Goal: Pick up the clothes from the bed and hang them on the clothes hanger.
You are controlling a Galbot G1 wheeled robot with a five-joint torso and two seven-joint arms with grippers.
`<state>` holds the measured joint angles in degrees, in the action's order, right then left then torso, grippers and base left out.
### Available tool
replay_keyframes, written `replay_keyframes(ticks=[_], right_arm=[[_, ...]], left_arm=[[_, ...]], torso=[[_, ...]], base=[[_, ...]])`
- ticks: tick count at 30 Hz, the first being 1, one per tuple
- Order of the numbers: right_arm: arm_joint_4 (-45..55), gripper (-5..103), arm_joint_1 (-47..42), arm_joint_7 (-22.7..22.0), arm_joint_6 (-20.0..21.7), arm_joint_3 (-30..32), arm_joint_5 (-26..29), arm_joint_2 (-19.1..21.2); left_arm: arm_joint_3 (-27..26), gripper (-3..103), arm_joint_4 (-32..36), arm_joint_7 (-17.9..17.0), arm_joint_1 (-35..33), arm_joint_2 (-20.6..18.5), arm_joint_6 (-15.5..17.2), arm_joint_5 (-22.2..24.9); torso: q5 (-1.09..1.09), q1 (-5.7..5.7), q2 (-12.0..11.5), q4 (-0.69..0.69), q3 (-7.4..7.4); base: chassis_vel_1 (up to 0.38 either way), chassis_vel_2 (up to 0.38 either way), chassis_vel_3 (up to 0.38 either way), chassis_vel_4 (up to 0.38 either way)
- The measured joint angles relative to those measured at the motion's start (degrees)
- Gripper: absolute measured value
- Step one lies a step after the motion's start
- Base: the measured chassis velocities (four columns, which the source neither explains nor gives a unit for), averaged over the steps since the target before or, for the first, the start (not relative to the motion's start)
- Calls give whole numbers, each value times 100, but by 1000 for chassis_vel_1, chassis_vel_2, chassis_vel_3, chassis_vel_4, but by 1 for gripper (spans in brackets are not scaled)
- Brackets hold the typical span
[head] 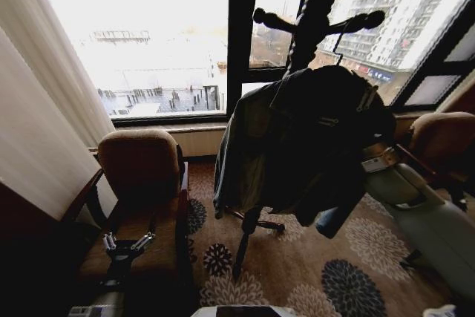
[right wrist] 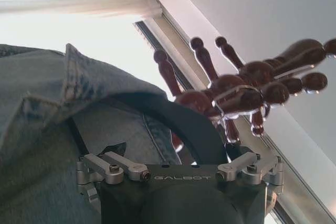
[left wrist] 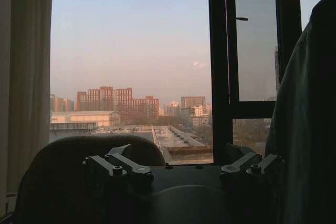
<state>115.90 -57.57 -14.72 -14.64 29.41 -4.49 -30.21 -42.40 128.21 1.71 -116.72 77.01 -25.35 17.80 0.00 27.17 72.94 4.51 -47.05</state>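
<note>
Head view: the denim jacket [head: 297, 146] hangs from a dark wooden coat stand [head: 319, 5] in front of the window [head: 148, 35], right of centre, well clear of the floor. Its weight appears to sit off to one side, so you should expect it to slide or swing off its peg if the right arm [head: 423, 213] brushes it while moving. That arm reaches in from the right, forearm angled up toward the jacket's right edge. The left gripper [head: 125, 244] sits low on the near left, above a brown armchair [head: 145, 183], fingers spread apart and holding nothing.

Left wrist view: the left gripper [left wrist: 184, 171] points level toward the window, jaws wide and empty, with the jacket [left wrist: 310, 129] to one side.

Right wrist view: the right gripper [right wrist: 178, 174] points upward under the jacket collar [right wrist: 79, 77], near the black hanger [right wrist: 184, 124] and the stand's knobbed pegs [right wrist: 247, 87]. Its fingers stand apart, gripping nothing. A snag on the collar could drag the jacket loose.
</note>
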Motion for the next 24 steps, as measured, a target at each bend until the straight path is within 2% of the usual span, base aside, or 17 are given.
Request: replay_keyframes(ticks=[14, 21, 22, 24], right_arm=[[712, 100, -256, -8, 166, -122, -110, 1], [891, 100, -743, -60, 216, 352, -138, -118], [1035, 100, -1179, -119, 252, 675, -136, -233], [1153, 100, -1555, -187, 273, 908, -161, -371]], left_arm=[[0, 100, 0, 0, 0, 0, 0, 0], [0, 100, 0, 0, 0, 0, 0, 0], [0, 100, 0, 0, 1, 0, 0, 0], [0, 100, 0, 0, 0, 0, 0, 0]], torso=[[0, 0, 0, 0, 0], [-1, 1, 0, -1, -1], [-1, 0, 0, -1, 0], [1, 0, 0, 0, 0]], base=[[0, 0, 0, 0], [0, 0, 0, 0], [0, 0, 0, 0], [0, 0, 0, 0]])
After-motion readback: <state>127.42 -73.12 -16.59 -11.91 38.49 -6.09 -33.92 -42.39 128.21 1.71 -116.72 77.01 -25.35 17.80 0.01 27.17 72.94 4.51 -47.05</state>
